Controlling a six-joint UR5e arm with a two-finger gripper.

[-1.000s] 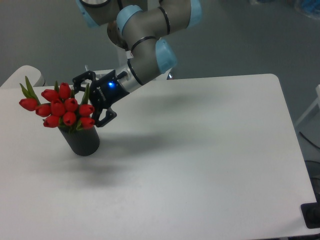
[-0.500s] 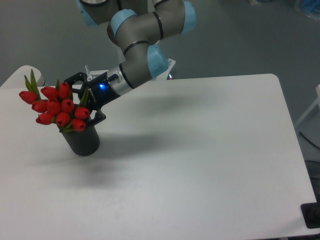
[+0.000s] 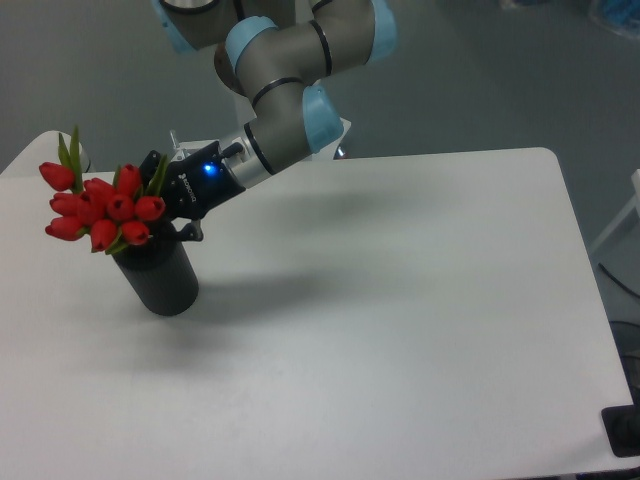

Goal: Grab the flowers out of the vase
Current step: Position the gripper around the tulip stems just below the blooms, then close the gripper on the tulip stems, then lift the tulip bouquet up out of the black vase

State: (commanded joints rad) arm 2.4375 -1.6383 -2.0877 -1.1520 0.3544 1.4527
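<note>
The flowers (image 3: 100, 205) are a tight bunch of red tulip buds with green leaves, leaning left over the vase (image 3: 160, 280). The vase is a dark grey cylinder that stands upright on the white table at the left. My gripper (image 3: 168, 205) comes in from the right, just above the vase's rim. Its black fingers are shut on the bunch just below the buds. The stems are hidden behind the fingers and the vase's rim.
The white table (image 3: 400, 320) spreads to the right and front of the vase. Its back edge runs close behind the flowers. A black object (image 3: 625, 430) sits at the table's front right corner. The arm (image 3: 280, 110) reaches in from the back.
The gripper has closed on the bunch just below the buds. The flowers have shifted left and slightly up, tilting further left. The vase has stayed in place.
</note>
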